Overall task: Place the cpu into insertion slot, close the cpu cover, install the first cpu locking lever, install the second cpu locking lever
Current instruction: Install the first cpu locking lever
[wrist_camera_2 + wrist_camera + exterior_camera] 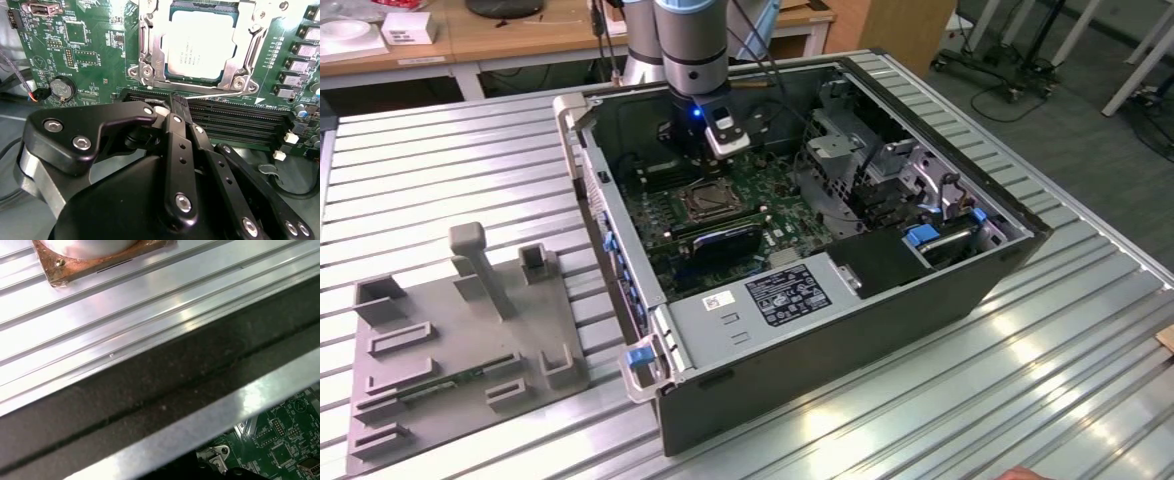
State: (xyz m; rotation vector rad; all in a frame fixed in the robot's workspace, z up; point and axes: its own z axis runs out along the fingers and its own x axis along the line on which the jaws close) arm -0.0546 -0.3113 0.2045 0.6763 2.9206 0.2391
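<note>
The cpu [200, 45], a dull grey square, lies in the insertion slot [708, 201] on the green motherboard [90, 45]. The silvery cpu cover [149, 55] lies flat around it, framing the chip through its window. A thin metal locking lever [220, 94] runs along the socket's edge beside the memory slots. My gripper [179, 100] is shut, with its black fingertips touching one end of that lever. In the exterior view my gripper [716, 142] hangs inside the open computer case, just behind the socket.
Long black memory slots [240, 120] lie right beside the fingertips, and a coin battery [61, 88] sits further along the board. The case walls [854, 330] and a metal drive cage [854, 160] hem in the board. A grey fixture plate [454, 340] lies on the slatted table at the exterior view's left.
</note>
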